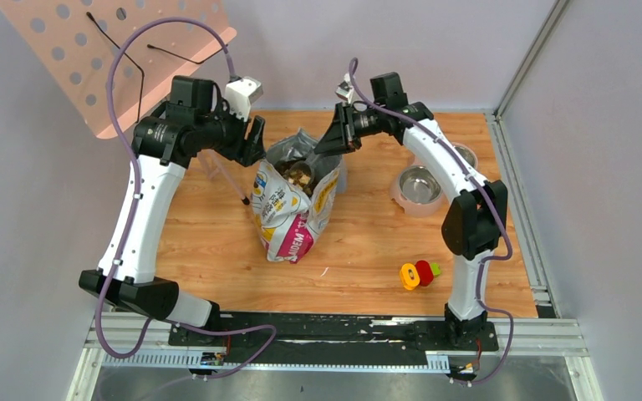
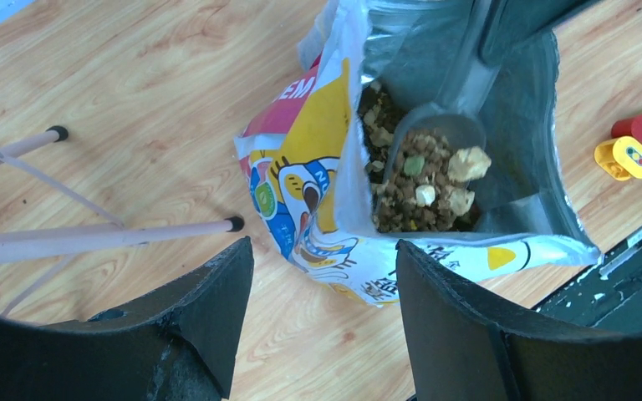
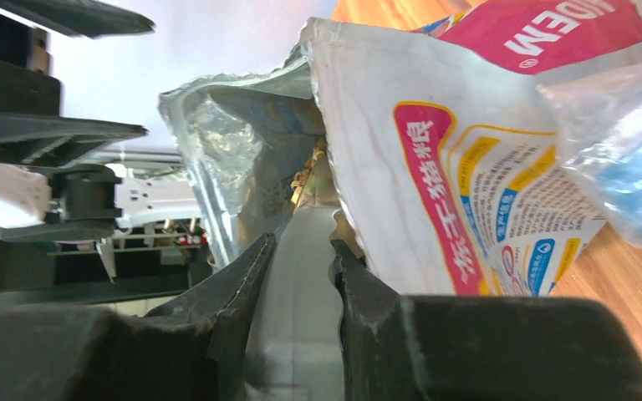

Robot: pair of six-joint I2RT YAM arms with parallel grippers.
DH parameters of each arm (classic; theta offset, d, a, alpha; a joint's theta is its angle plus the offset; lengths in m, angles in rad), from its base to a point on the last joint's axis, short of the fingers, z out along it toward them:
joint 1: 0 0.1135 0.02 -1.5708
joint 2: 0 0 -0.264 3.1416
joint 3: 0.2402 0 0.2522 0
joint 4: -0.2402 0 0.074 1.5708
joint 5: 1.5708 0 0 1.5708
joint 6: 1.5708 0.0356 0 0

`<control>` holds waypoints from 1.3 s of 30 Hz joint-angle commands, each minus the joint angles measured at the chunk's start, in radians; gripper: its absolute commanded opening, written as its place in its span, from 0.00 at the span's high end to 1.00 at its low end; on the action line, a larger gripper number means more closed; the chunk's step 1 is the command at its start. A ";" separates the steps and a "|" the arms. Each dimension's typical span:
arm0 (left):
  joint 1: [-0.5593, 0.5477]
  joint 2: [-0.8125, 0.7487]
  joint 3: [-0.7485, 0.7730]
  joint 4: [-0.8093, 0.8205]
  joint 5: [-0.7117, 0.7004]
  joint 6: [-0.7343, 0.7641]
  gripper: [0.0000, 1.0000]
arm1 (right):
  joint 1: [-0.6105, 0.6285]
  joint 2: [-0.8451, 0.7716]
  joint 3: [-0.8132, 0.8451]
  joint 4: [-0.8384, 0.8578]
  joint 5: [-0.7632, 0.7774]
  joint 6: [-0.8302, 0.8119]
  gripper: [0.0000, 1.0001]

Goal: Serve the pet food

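the right gripper pinches the scoop handle with the pet food heaped on it inside the bag, the left gripper is wide open and empty, so the unheld bag edge may catch and spill pellets

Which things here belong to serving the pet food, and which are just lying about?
Belongs to the job:
- pet food, heaped in the grey scoop
- right pincer, gripping the scoop handle
- open food bag
- steel bowls
- left pincer, open near the bag

Lying about:
- toy blocks
- pink music stand
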 commanded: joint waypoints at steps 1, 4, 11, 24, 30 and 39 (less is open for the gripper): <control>0.007 -0.003 0.027 0.006 0.026 0.043 0.29 | -0.033 -0.009 0.064 0.116 -0.105 0.154 1.00; 0.006 -0.002 0.032 -0.012 0.052 0.075 0.29 | -0.057 -0.019 0.064 0.148 -0.112 0.201 1.00; -0.008 0.019 0.072 -0.082 0.162 0.161 0.29 | -0.146 -0.037 -0.053 0.203 -0.135 0.315 1.00; -0.036 0.052 0.107 -0.126 0.138 0.235 0.29 | -0.131 -0.087 0.074 0.053 0.168 0.085 1.00; -0.043 0.066 0.108 -0.124 0.156 0.234 0.29 | -0.118 -0.116 0.032 0.026 0.236 0.053 1.00; -0.048 0.068 0.107 -0.119 0.175 0.229 0.29 | -0.104 -0.125 0.058 0.018 0.268 0.047 1.00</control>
